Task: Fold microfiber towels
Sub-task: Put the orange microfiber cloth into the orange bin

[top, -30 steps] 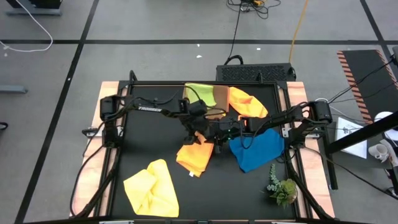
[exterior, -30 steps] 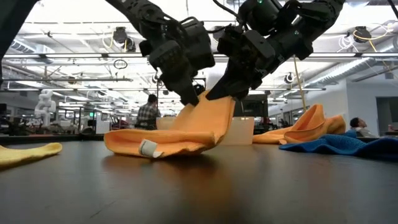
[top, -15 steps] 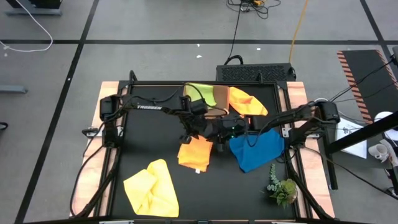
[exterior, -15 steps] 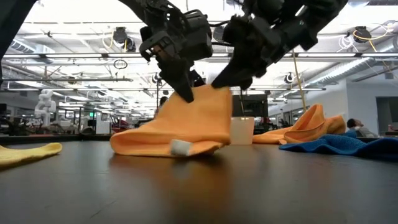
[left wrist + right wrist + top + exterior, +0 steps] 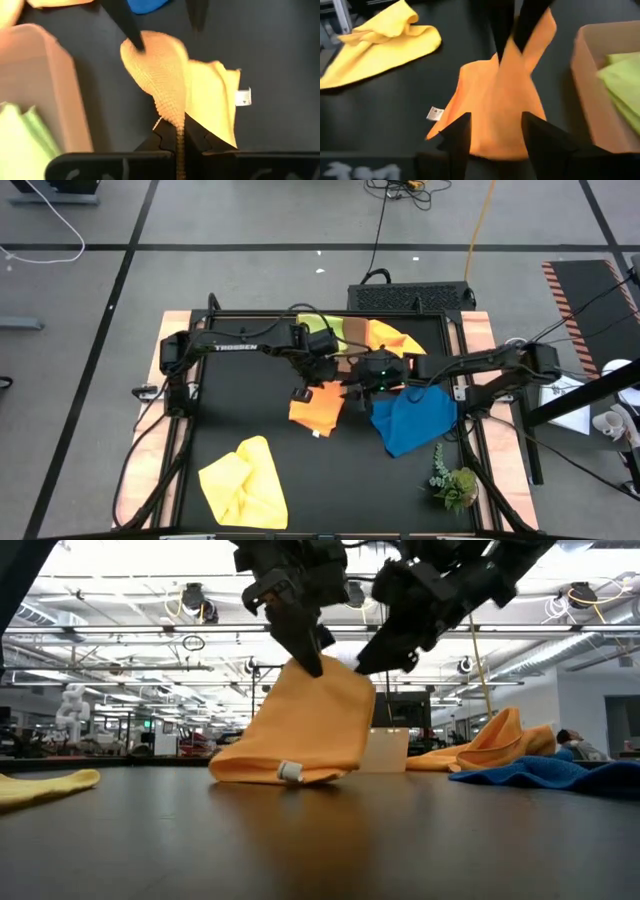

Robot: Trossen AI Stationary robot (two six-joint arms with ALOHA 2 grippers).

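The orange towel point(image 5: 316, 407) hung at mid-table — top edge lifted, long axis sloping down toward the front, its white tag point(image 5: 290, 771) lowest. The left gripper point(image 5: 176, 136) was pinched tight on its upper edge; the right gripper point(image 5: 495, 131) stood parted, holding nothing.

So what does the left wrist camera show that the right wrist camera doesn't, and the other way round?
Only the left wrist view shows a bit of the blue towel. Only the right wrist view shows the yellow towel lying crumpled farther off. Both show the orange towel's white tag, the brown tray and the lime green towel inside it.
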